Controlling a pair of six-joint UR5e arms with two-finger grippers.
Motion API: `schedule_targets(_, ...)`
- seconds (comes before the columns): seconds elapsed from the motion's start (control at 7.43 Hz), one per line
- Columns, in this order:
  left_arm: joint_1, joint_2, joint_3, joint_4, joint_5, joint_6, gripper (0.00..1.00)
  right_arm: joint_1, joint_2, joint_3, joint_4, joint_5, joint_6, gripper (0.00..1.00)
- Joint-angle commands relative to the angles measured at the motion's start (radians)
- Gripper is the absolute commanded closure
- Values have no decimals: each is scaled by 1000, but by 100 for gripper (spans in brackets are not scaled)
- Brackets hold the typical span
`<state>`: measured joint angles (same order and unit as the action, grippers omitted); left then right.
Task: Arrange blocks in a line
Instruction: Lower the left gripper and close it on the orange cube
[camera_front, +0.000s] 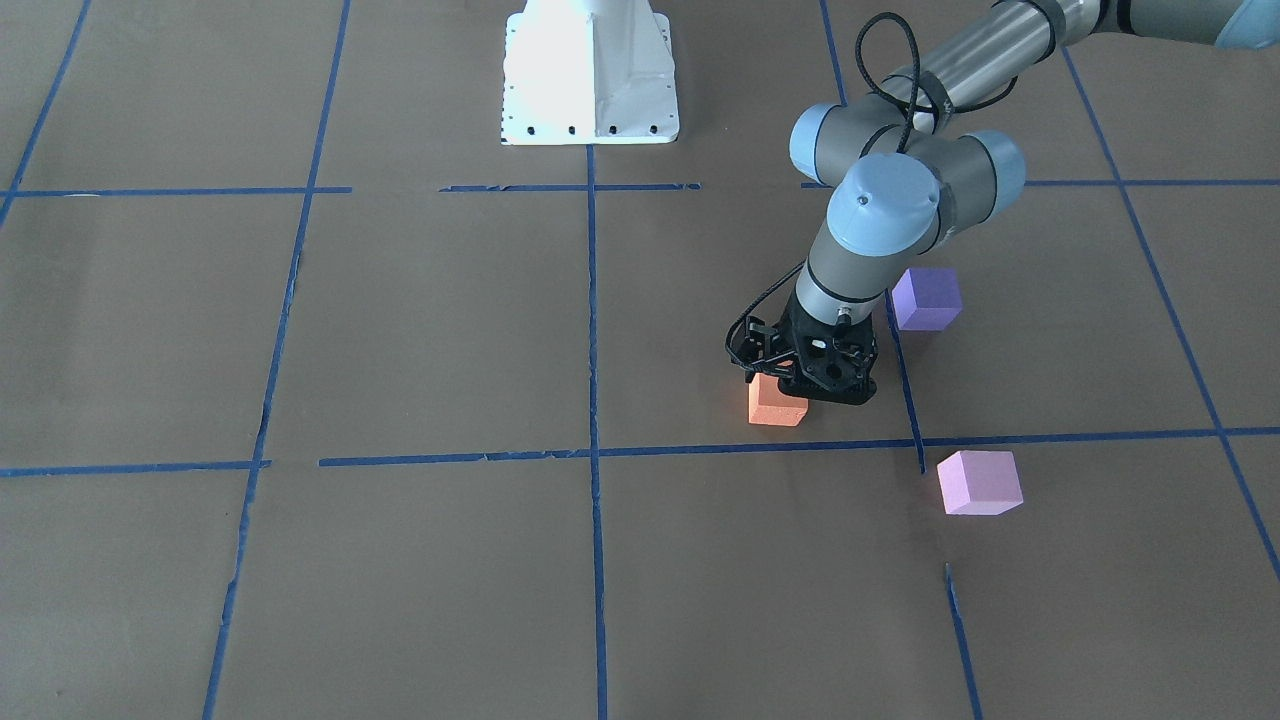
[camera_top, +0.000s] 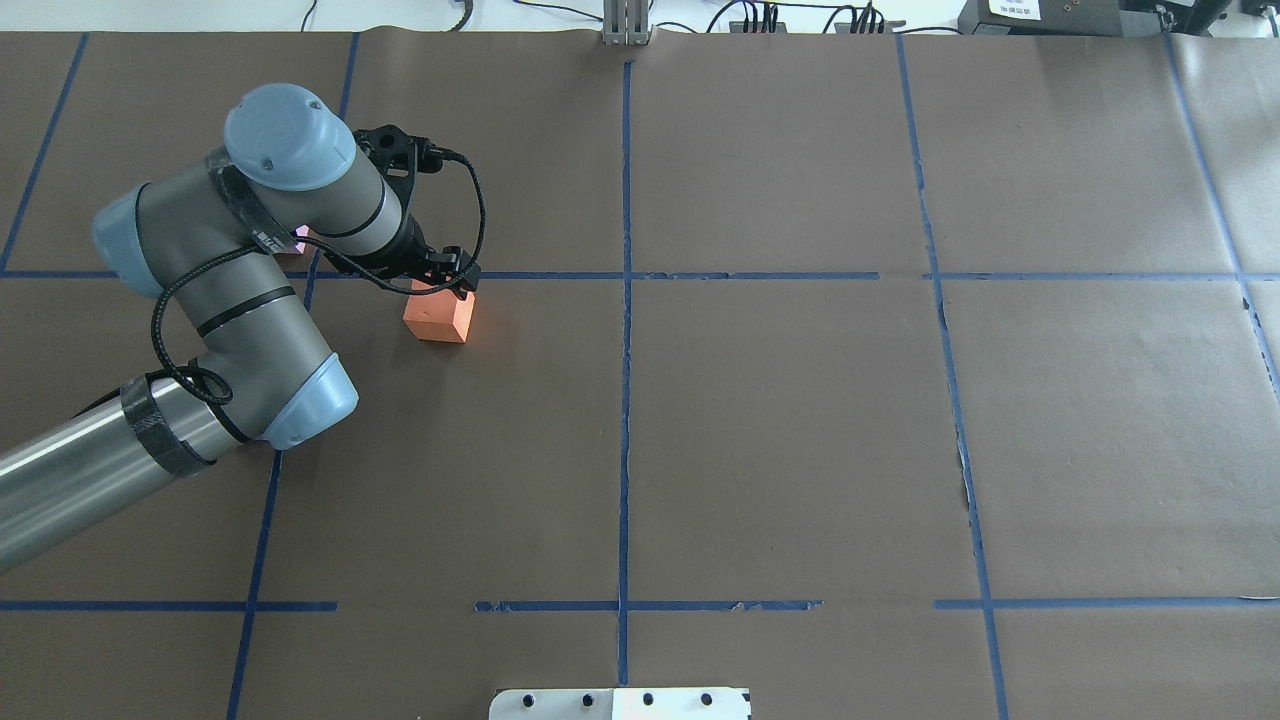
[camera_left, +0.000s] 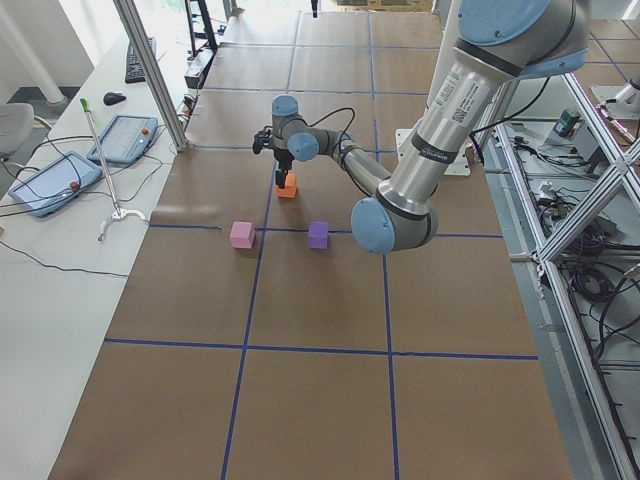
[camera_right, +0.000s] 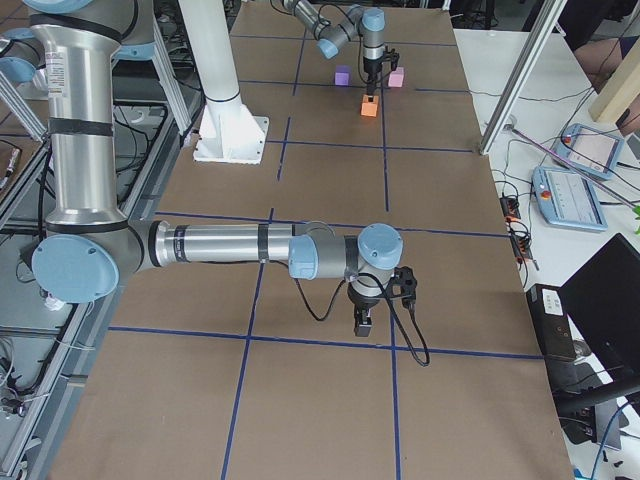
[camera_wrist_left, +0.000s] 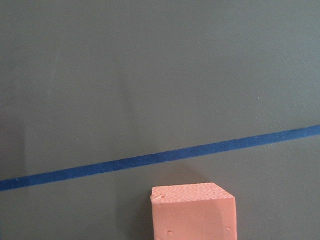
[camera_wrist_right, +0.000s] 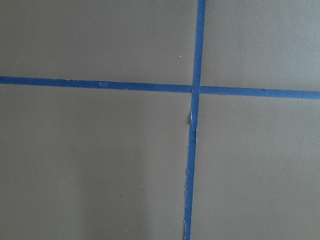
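Observation:
The orange block (camera_front: 775, 403) sits on the brown table cover near a blue tape line. My left gripper (camera_front: 812, 392) is low and right over it, at its far edge in the overhead view (camera_top: 455, 287). Its fingertips are hidden by the gripper body, so I cannot tell whether it is open or shut. The block shows at the bottom of the left wrist view (camera_wrist_left: 193, 214). The violet-purple block (camera_front: 926, 298) lies behind the left arm. The pale pink block (camera_front: 979, 482) lies nearer the operators' side. My right gripper (camera_right: 363, 322) hangs low over bare cover, far from the blocks; I cannot tell its state.
The robot's white base (camera_front: 590, 75) stands at the table's middle edge. Blue tape lines (camera_front: 593, 330) divide the brown cover into squares. In the overhead view the left arm (camera_top: 250, 300) hides the purple block and most of the pink one (camera_top: 293, 240).

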<state>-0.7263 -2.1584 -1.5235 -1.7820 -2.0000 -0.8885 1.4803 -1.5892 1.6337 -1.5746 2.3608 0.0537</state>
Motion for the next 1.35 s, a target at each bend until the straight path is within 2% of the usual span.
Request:
schedule_targets(0.0, 16, -9, 26, -1, 1, -3, 0, 0, 0, 0, 1, 0, 0, 0)
schedule_targets(0.54, 27, -15, 72, -42, 7, -13, 1, 0, 0, 0, 1, 0, 0, 0)
schedule_targets(0.81, 27, -15, 95, -59, 16, -13, 5, 0, 0, 0, -1, 0, 0, 0)
schedule_targets(0.94, 28, -17, 111, -62, 17, -12, 10, 0, 0, 0, -1, 0, 0, 0)
schedule_targets(1.21, 28, -26, 111, -65, 15, -13, 40, 0, 0, 0, 1, 0, 0, 0)
